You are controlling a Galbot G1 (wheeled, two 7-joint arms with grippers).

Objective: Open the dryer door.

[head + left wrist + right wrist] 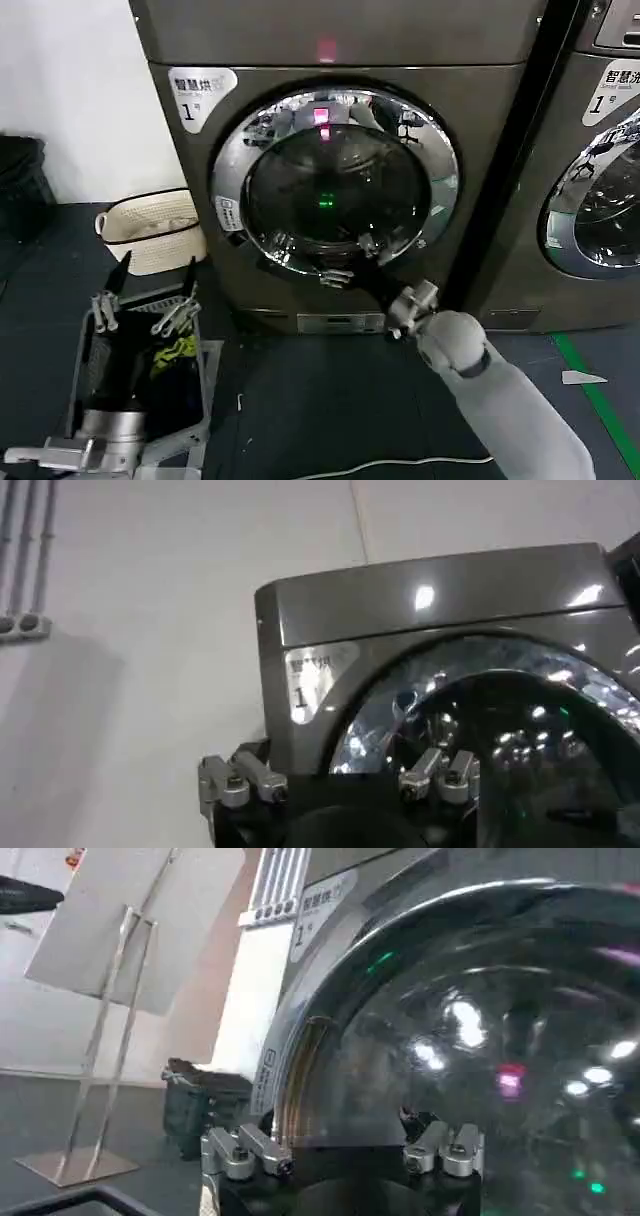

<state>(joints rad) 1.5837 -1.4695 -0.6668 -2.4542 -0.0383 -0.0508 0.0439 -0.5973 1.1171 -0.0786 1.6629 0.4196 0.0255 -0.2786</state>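
Observation:
The dryer (400, 40) is a dark grey-bronze machine with a pink light and a white "1" label (198, 95). Its round dryer door (236, 165) has a chrome ring around dark glass and lies flat against the front. My right gripper (350, 262) is at the ring's lower edge, open. In the right wrist view the dryer door (480, 1028) is very close, and its rim runs between the spread fingers of the right gripper (342, 1153). My left gripper (142, 305) is parked low on the left, open and empty. The left wrist view has the left gripper (340, 780) facing the dryer (430, 600) from farther off.
A second similar machine (600, 180) stands to the right. A cream woven basket (150, 232) sits on the floor left of the dryer, with a dark wire crate (85, 385) under my left arm. Green floor tape (600, 400) and a white cable (400, 465) lie nearby.

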